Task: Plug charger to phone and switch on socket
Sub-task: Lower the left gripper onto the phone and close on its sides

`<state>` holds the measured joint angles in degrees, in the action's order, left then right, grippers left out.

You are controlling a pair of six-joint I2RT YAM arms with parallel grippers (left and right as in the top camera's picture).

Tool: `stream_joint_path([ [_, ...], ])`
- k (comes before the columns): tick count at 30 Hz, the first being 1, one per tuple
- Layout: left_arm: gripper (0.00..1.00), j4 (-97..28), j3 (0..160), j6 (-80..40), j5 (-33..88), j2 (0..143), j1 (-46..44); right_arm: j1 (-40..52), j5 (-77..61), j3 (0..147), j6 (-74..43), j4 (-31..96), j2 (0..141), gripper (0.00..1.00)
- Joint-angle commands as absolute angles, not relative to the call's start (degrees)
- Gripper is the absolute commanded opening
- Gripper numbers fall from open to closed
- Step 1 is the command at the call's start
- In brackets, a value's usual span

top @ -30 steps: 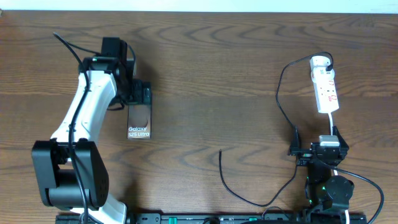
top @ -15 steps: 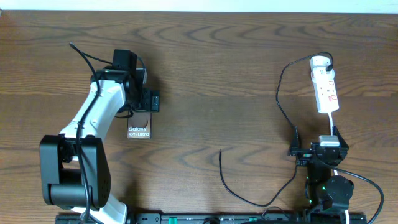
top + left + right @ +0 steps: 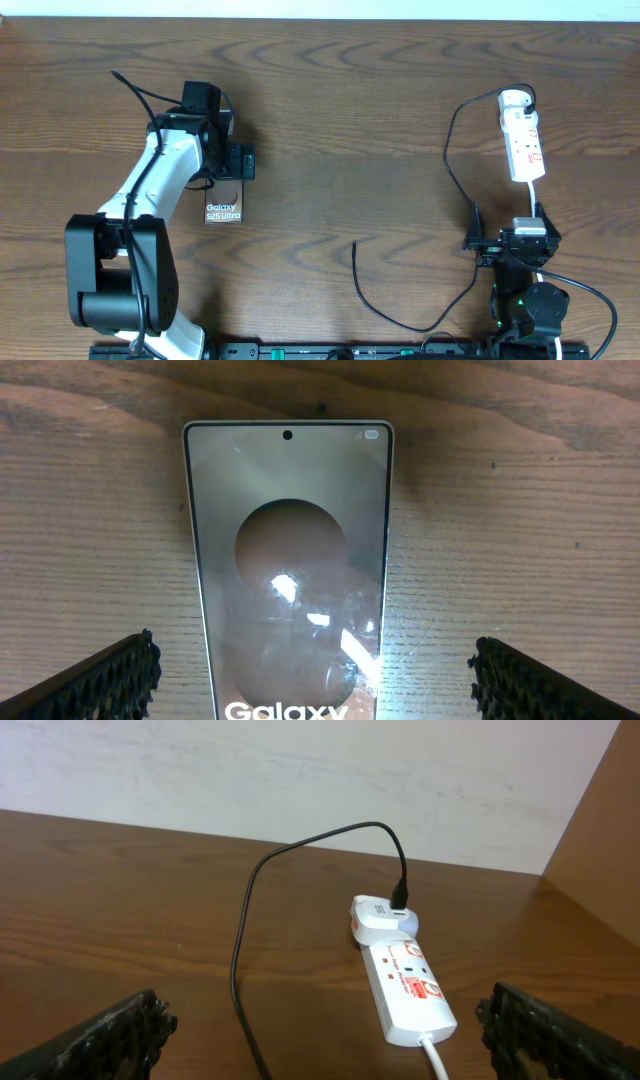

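Brown wood-grain worktop (image 3: 340,120) is carrying everything in sight. The left claw (image 3: 315,685) is hanging over the upper end of the phone (image 3: 290,560) with its jaws spread fully wide. Its two black ridged fingers (image 3: 100,680) are showing at the bottom corners of the wrist view, one on either side of the phone, with bare wood between each finger and the phone's edges, so the claw is gripping nothing. The phone is lying flat and face up on the left part of the worktop, its white lettering at the end nearer the robot's base.

The right claw (image 3: 325,1040) is sitting near the front right edge, likewise spread wide and empty, and is pointing toward the power strip (image 3: 405,985). The power strip is lying at the far right of the worktop, well apart from the phone. A white adapter (image 3: 378,917) is sitting in its far end. The black charger cable (image 3: 455,170) is running from the adapter, curving down past the right claw and then leftward. Its free plug (image 3: 355,245) is lying on bare wood between the phone and the power strip, touching neither claw.
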<state>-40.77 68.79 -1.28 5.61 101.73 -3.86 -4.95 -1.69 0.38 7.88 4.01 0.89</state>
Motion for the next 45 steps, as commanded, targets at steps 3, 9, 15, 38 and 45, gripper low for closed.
stream_joint_path([
  [3, 0.98, -39.97, 67.31, -1.52, 4.25, 102.87, -3.84, -4.89, -1.63, 0.32, 8.43, 4.25, 0.64, 0.99],
  [9, 0.98, -39.46, 66.7, -1.5, 4.23, 102.89, -3.84, -4.89, -1.63, 0.32, 8.43, 4.25, 0.64, 0.99],
  [15, 0.98, -38.46, 65.84, -0.62, 3.38, 102.89, -3.84, -4.89, -1.63, 0.32, 8.43, 4.25, 0.64, 0.99],
  [38, 0.98, -31.59, 61.12, 0.03, 3.4, 102.89, -3.84, -4.89, -1.63, 0.32, 8.43, 4.25, 0.64, 0.99],
  [45, 0.98, -30.65, 60.49, 0.03, 3.4, 102.89, -3.84, -4.89, -1.63, 0.34, 8.43, 4.25, 0.64, 0.99],
])
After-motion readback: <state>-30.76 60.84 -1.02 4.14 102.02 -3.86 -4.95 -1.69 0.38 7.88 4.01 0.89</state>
